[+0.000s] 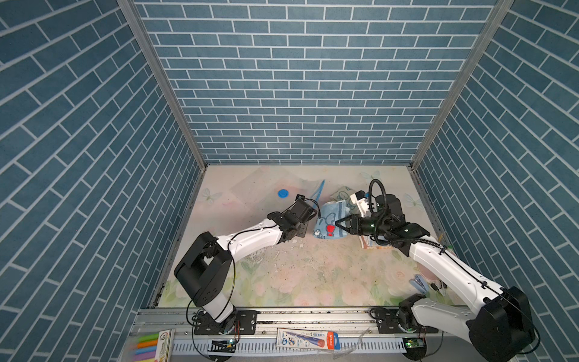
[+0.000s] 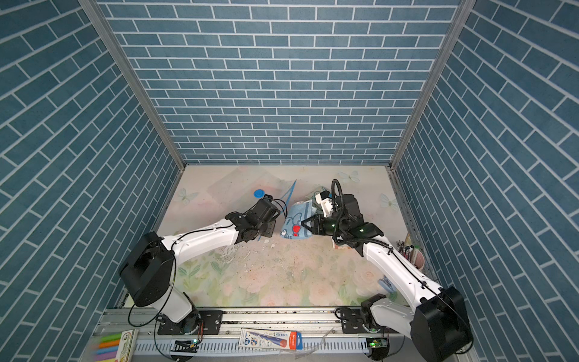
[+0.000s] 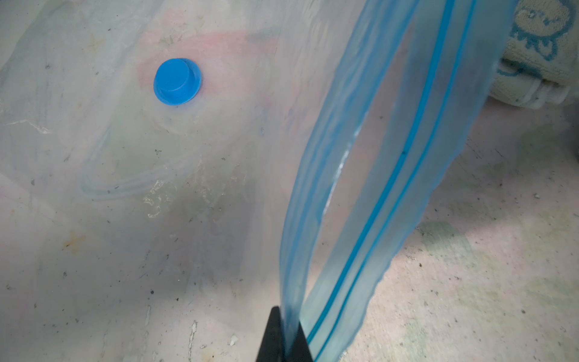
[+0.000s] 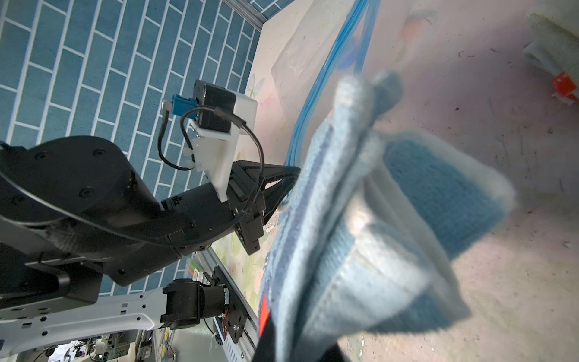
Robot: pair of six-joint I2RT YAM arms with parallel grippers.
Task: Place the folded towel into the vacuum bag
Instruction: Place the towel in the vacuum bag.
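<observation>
Two black end effectors are busy here. The left end effector (image 3: 284, 333) is pinched tight on the blue zip strip (image 3: 391, 188) of the big clear plastic vacuum bag (image 1: 257, 188), holding that edge up off the flowery counter (image 1: 297, 275). The bag's round blue valve cap (image 3: 177, 81) sits on the flat part of the bag (away from the raised strip). The right end effector (image 1: 337, 223) is clamped on the folded light-blue cloth towel (image 1: 327, 221), which hangs just beside the raised strip, not inside the bag.
</observation>
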